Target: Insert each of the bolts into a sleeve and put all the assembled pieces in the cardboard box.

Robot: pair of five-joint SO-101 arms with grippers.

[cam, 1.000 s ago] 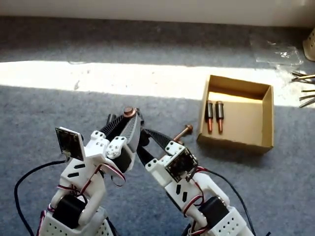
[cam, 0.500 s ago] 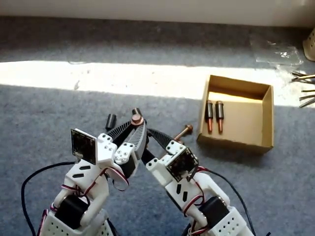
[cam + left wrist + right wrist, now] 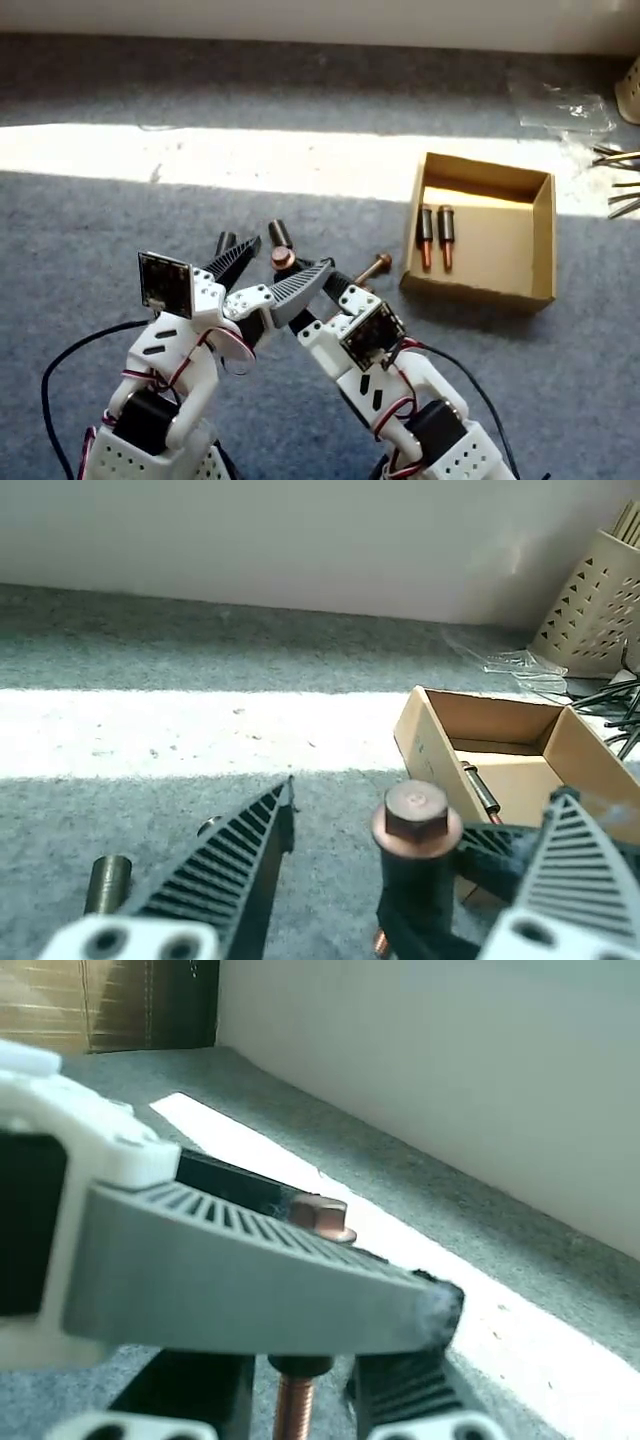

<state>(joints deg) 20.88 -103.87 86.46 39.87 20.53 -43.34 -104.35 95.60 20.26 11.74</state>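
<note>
- Well to the left of the cardboard box (image 3: 479, 283), one loose sleeve (image 3: 226, 241) and a second loose sleeve (image 3: 278, 232) are seen lying on the surface (image 3: 90, 230); neither has been filled.
- The left tool (image 3: 293, 251) is spread wide open on that same side of the box, with nothing gripped.
- Between its fingers the held piece (image 3: 415, 820) is found, a bolt seated in a sleeve. It is stood upright, head up and threaded end down, so its long axis is vertical.
- The right tool (image 3: 296, 1400) is closed on it from below.
- Just beside the box's left wall a loose bolt (image 3: 372, 268) lies flat, its head turned toward the box.
- Inside the box, two assembled pieces (image 3: 436, 237) are laid side by side, copper tips toward the near wall.
- Two are judged done, a third assembled but unboxed, and at least one unpaired.
</note>
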